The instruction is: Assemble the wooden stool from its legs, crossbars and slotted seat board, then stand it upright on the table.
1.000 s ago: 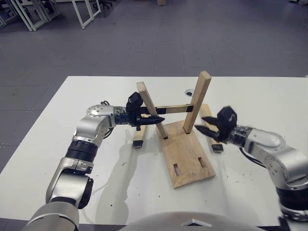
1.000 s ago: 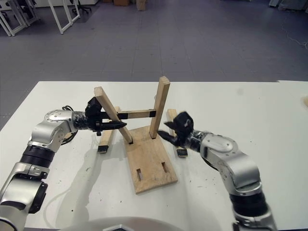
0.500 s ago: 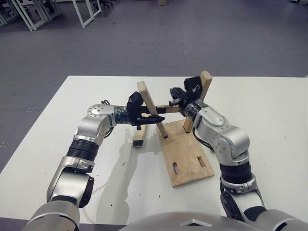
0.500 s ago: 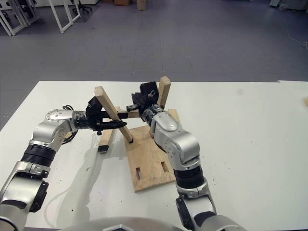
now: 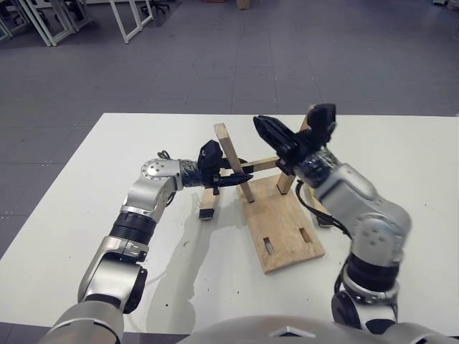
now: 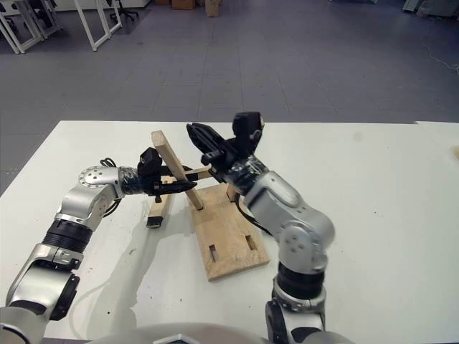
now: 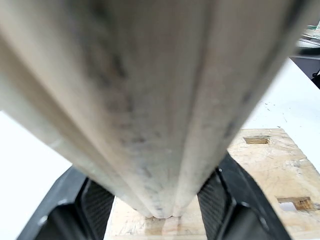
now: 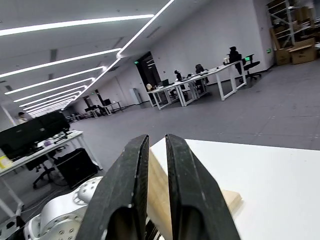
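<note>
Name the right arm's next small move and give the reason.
Probably open the right gripper and lower it near the right leg. The left gripper is shut on the tilted leg, whose foot meets the board, while the right gripper hangs above the crossbar, touching nothing.

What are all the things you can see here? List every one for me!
seat board: 1, light wood with slots, flat on the table
slanted leg: 1, light wood, standing in the board
second leg: 1, light wood, standing in the board behind the right arm
crossbar: 1, wood with black ends, joining the two legs
loose sticks: 2, wood with a black end, lying one by each arm
table: 1, white
desks: several, white frames, on the grey floor behind
left tool: 1, black, shut on the slanted leg
right tool: 1, black, shut, raised above the crossbar
</note>
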Action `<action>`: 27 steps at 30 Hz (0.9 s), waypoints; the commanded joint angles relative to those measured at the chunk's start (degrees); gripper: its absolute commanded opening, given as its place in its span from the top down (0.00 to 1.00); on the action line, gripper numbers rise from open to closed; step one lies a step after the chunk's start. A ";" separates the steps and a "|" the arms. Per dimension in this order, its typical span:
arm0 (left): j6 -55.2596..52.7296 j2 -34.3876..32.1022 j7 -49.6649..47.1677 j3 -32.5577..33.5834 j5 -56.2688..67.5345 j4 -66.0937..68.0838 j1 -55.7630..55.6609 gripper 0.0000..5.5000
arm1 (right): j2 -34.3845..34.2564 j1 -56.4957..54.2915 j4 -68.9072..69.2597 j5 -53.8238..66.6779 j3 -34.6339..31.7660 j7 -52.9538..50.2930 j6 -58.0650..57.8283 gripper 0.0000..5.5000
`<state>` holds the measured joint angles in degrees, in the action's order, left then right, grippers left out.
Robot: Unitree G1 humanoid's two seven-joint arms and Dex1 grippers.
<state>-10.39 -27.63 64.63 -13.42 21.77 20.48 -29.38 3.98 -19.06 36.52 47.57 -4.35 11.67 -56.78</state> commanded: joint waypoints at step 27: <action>4.99 -2.67 14.55 -7.53 -5.12 10.80 -0.47 0.63 | 46.97 11.23 -14.12 -18.41 4.96 36.20 6.74 0.75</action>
<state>-5.31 -30.67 76.68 -16.11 23.48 29.18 -34.78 45.45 -9.03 19.81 25.24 0.70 38.00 -51.01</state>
